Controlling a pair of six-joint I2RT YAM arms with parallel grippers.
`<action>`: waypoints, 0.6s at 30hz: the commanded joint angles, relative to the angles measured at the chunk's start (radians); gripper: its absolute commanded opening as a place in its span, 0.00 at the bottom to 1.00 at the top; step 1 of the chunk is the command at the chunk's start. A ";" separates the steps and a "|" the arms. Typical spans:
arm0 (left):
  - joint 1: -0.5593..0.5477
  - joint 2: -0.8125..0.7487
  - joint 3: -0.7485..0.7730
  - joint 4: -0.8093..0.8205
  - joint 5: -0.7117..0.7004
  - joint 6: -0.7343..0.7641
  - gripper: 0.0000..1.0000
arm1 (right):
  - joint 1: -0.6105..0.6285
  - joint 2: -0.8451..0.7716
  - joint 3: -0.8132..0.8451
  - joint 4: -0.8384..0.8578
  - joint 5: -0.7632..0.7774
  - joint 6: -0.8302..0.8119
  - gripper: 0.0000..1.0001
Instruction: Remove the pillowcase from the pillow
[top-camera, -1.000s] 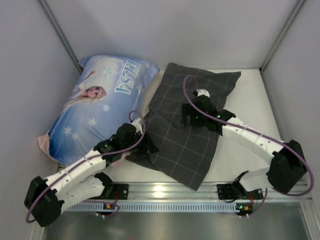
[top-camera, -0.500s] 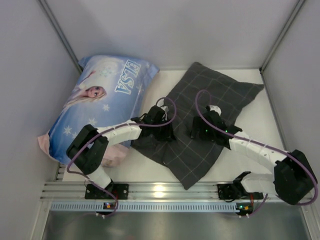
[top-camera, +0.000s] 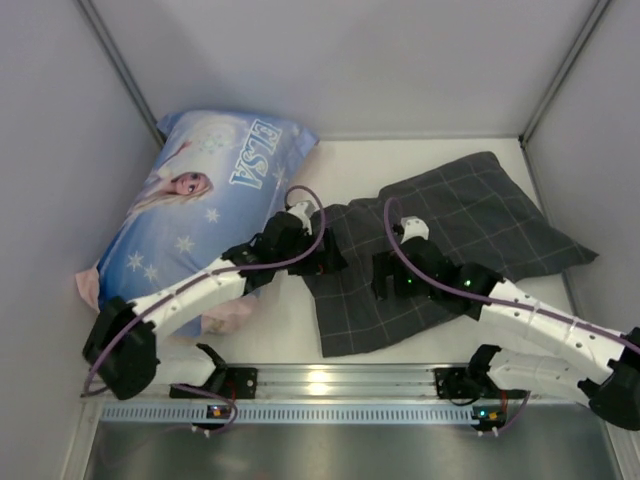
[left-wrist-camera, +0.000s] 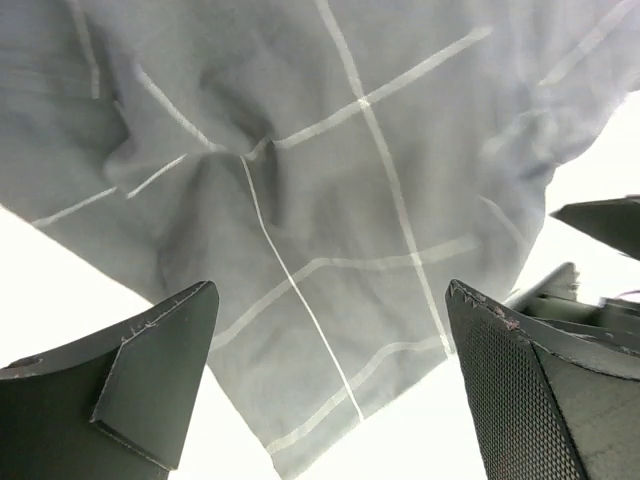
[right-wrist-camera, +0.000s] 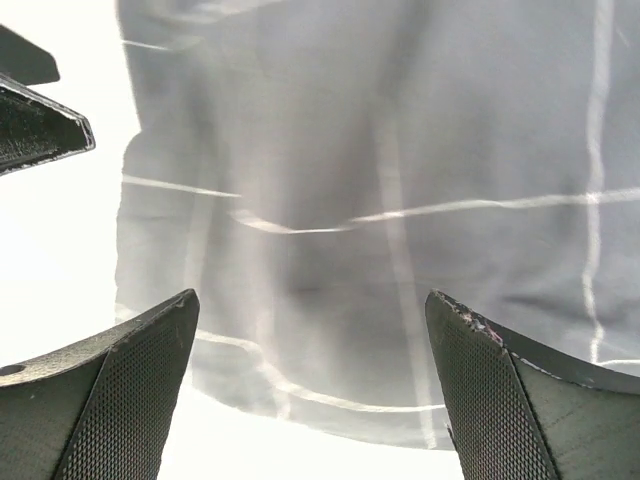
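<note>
The dark grey checked pillowcase (top-camera: 470, 225) lies across the white table, flat at the back right and at its near left end (top-camera: 355, 315). The pillow is in plain view at the left. My left gripper (top-camera: 326, 262) hovers open over the case's left edge, with creased fabric (left-wrist-camera: 300, 180) and bare table below its fingers (left-wrist-camera: 150, 370) and nothing between them. My right gripper (top-camera: 384, 282) stands open over the case (right-wrist-camera: 400, 200), close beside the left one. Its fingers (right-wrist-camera: 520, 390) hold nothing. The left gripper's finger (right-wrist-camera: 40, 120) shows in the right wrist view.
A large blue ELSA-print pillow (top-camera: 205, 200) leans at the back left against the grey wall. A metal rail (top-camera: 320, 385) runs along the near edge by the arm bases. The case's right corner (top-camera: 585, 255) reaches the right wall.
The left gripper has opened and let go of the fabric. The pillowcase has shifted right, its bulk now near the right wall. The right gripper has moved a little nearer, the left a little back.
</note>
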 joint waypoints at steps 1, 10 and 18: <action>0.000 -0.201 -0.075 -0.006 -0.068 -0.021 0.99 | 0.097 0.012 0.126 -0.070 0.083 -0.042 0.90; 0.000 -0.600 -0.131 -0.214 -0.262 -0.133 0.99 | 0.203 0.306 0.214 -0.065 0.281 0.008 0.88; 0.000 -0.755 -0.108 -0.374 -0.388 -0.171 0.99 | 0.321 0.376 0.274 0.038 0.138 -0.015 0.80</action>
